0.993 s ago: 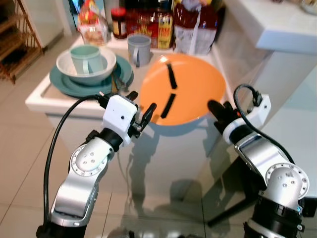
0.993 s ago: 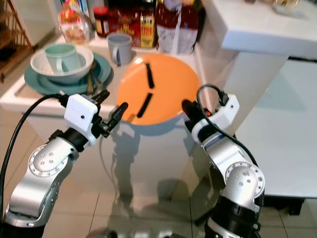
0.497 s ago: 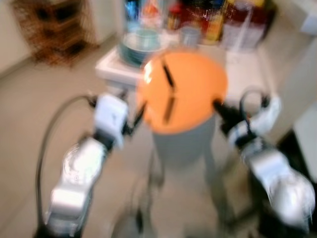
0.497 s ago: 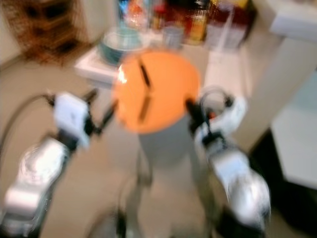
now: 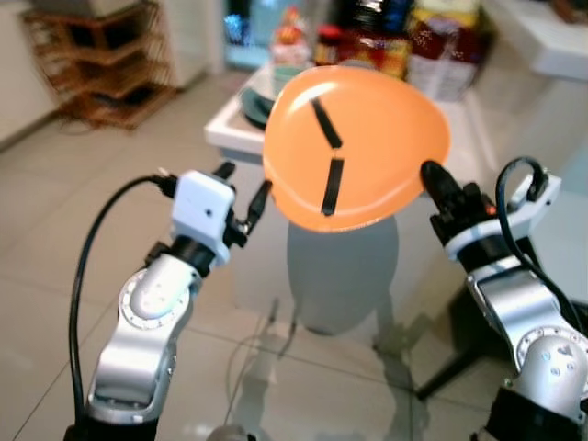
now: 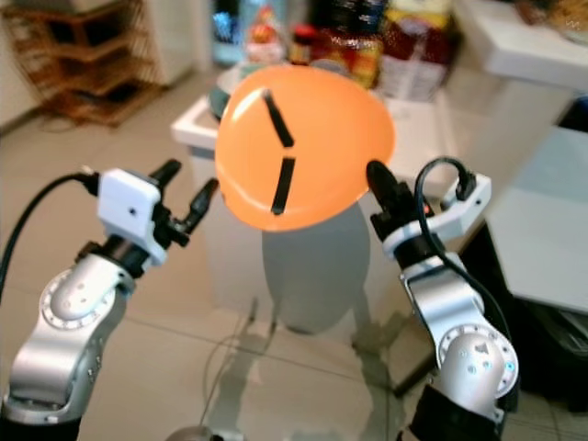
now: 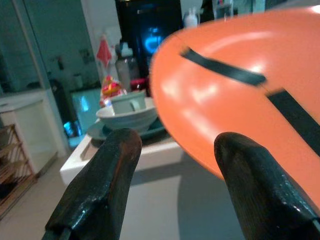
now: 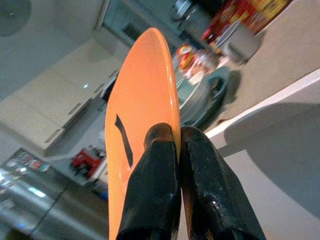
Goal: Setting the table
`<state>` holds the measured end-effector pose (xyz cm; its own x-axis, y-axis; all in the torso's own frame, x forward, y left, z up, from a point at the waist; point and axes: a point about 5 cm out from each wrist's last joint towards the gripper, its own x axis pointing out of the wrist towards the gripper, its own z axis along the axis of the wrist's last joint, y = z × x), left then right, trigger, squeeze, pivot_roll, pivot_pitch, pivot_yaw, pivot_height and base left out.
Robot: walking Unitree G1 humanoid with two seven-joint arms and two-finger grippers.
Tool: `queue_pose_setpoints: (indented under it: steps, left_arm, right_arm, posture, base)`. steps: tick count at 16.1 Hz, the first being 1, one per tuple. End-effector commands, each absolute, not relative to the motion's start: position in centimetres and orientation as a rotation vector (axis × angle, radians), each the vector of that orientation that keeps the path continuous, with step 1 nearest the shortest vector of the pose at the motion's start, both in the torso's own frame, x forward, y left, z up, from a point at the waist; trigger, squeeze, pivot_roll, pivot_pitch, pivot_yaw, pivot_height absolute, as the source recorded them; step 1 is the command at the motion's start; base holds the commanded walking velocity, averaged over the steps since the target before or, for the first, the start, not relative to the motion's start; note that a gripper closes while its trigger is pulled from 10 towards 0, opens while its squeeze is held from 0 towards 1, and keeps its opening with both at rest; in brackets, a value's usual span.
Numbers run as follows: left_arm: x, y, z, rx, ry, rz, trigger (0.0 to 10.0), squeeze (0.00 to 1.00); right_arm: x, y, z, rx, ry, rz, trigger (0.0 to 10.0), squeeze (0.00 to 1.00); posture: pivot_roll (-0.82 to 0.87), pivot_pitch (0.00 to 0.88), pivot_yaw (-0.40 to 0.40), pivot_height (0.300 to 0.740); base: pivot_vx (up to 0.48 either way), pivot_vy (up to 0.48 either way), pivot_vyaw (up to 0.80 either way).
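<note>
The right gripper (image 8: 176, 145) is pinching the rim of the orange plate (image 5: 358, 147), one black finger on each face of its right edge, and is holding it tilted in the air in front of the white counter (image 5: 241, 136). The left gripper (image 5: 241, 195) is hovering just beside the plate's left edge with its fingers (image 7: 102, 185) spread apart and gripping nothing. Behind the plate, a bowl (image 7: 127, 116) holding a mug (image 7: 129, 103) is sitting on a teal plate (image 7: 150, 131) on the counter.
</note>
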<state>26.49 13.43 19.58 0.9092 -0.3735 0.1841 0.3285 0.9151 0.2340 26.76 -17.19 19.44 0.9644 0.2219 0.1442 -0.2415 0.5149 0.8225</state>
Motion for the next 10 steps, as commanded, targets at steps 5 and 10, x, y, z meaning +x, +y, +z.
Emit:
queue_pose_setpoints:
  steps: [5,10]
  left_arm:
    - [26.7,13.9,19.5,0.244,-0.225,-0.313,10.0,0.0]
    - [27.5,14.0,18.9,0.274,-0.184,-0.254,10.0,0.0]
  right_arm:
    - [26.6,-17.3,20.4,0.881,-0.097,0.306,10.0,0.0]
    - [27.3,-18.5,20.0,0.842,-0.1,0.194,10.0,0.0]
  posture:
    - [0.12,0.0,-0.052,0.74]
    - [0.11,0.0,-0.052,0.74]
  base:
    - [0.0,-0.201,0.0]
    - [0.0,-0.422,0.0]
